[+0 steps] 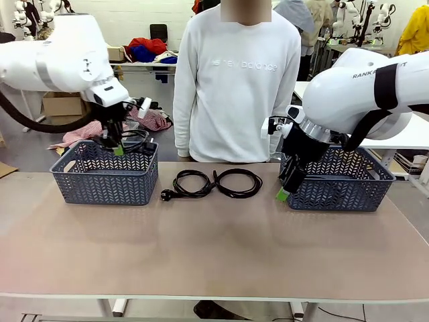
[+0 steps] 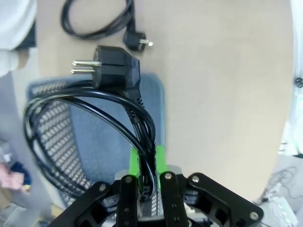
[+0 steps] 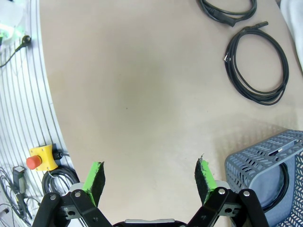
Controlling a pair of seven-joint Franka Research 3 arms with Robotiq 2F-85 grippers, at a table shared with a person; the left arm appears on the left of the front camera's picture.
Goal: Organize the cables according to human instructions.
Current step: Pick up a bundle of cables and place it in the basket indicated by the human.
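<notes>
My left gripper (image 1: 118,145) is shut on a coiled black cable (image 2: 116,71), which hangs with its chunky plug over the left grey basket (image 1: 104,181). In the left wrist view the green pads (image 2: 135,163) pinch the cord strands above the basket floor (image 2: 94,142). Two more coiled cables (image 1: 191,182) (image 1: 238,182) lie side by side on the table between the baskets, and they also appear in the right wrist view (image 3: 258,61) (image 3: 229,9). My right gripper (image 1: 284,192) (image 3: 149,177) stands open with nothing in it, by the front left corner of the right basket (image 1: 342,191). A black cord (image 3: 284,182) curves inside that basket.
A person in a white sweatshirt (image 1: 234,80) stands at the far edge behind the cables. A red emergency button (image 3: 38,161) sits off the table's side by the rails. The near half of the tabletop (image 1: 214,255) is bare.
</notes>
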